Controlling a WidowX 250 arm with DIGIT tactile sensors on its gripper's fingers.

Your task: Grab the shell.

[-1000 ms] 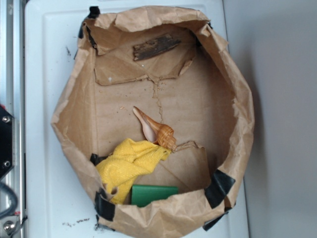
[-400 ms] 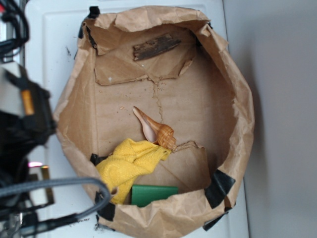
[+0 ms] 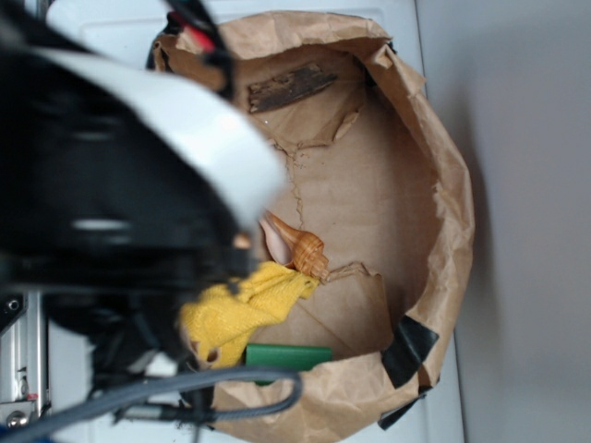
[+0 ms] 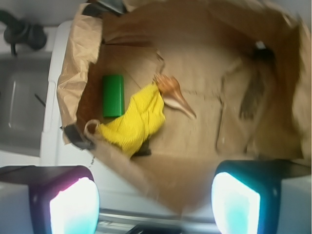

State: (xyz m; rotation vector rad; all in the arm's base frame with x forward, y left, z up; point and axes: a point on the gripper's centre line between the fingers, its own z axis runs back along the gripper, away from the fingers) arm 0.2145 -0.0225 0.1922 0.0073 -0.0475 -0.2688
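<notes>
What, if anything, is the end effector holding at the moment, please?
Nothing: the end effector is open and empty, above the shell lying in the paper bag.

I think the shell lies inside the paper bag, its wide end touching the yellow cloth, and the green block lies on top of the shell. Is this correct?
Not quite. The green block is not on the shell; it lies apart from it, on the far side of the yellow cloth. The wrist view shows this clearly. The shell is indeed inside the paper bag, wide end against the cloth.
</notes>
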